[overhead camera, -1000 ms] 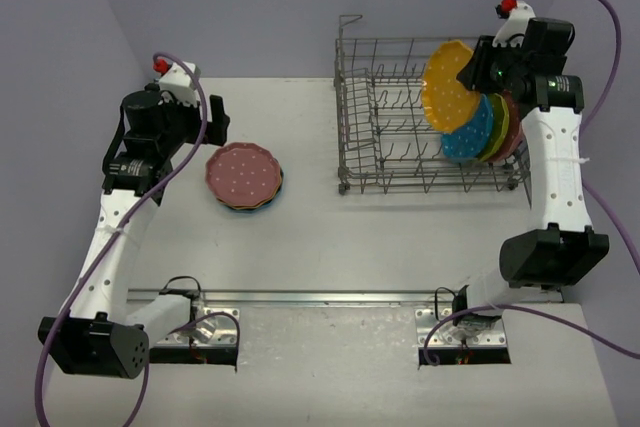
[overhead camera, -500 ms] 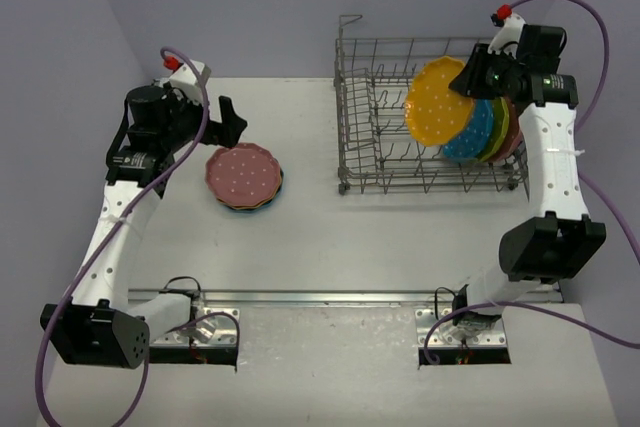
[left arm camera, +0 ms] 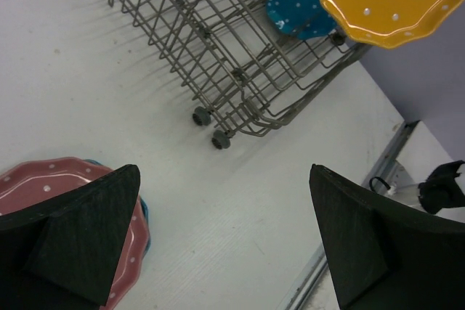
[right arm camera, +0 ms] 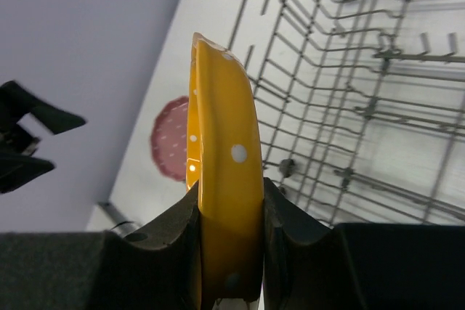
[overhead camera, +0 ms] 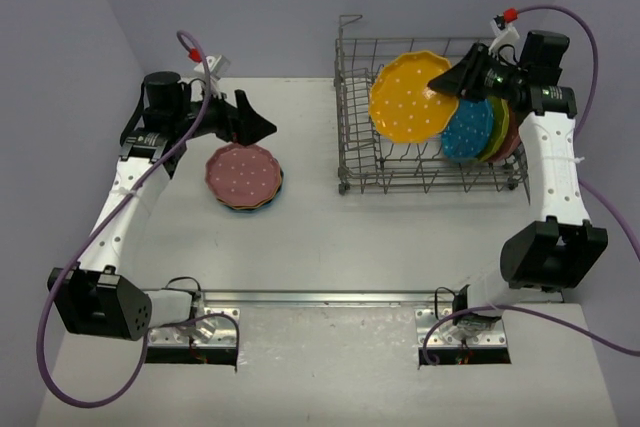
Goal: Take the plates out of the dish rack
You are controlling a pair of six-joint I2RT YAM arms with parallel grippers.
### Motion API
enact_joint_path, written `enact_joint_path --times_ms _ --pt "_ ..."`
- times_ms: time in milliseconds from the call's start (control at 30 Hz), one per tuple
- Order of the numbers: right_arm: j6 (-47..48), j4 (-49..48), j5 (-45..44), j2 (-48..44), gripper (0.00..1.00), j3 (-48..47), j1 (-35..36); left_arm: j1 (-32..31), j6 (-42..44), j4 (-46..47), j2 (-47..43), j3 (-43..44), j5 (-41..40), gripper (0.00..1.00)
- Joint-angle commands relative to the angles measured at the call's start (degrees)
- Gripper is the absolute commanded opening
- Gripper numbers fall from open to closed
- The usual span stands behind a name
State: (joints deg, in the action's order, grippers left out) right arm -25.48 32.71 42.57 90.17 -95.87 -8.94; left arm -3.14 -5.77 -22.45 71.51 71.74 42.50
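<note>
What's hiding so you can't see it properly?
- Top view: the plates behind the teal plate overlap in the dish rack; number unclear.
- Top view: the pink plate covers what lies beneath; only a yellow and a blue rim show.
- Right wrist view: the orange plate shows edge-on, face hidden.

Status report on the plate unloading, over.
Right end effector shut on orange plate, held above dish rack. Left end effector open, near pink plate stack. Rack wall between.

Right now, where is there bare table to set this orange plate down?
Bare table lies between the plate stack and the dish rack, and along the rack's near side. Crowded: the rack's right end, full of standing plates.
</note>
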Motion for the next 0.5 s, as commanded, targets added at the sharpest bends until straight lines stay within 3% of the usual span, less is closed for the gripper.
enact_joint_path --times_ms 0,100,233,467 --pt "-13.11 -16.94 17.23 -6.48 0.0 4.37 0.74 -0.86 -7.38 2.9 1.66 2.88 8.58 1.0" --pt "-14.14 -19.62 19.2 -8.44 0.0 8.43 3.47 -1.87 -10.52 4.27 2.95 2.79 10.5 1.0" --pt "-9.97 -17.47 16.15 -9.75 0.0 11.55 13.22 -3.98 -12.59 5.83 4.84 3.0 10.94 0.99" --pt "-7.67 -16.8 13.26 -8.21 0.0 13.16 23.96 -7.71 -11.24 5.68 4.97 0.94 9.9 0.96"
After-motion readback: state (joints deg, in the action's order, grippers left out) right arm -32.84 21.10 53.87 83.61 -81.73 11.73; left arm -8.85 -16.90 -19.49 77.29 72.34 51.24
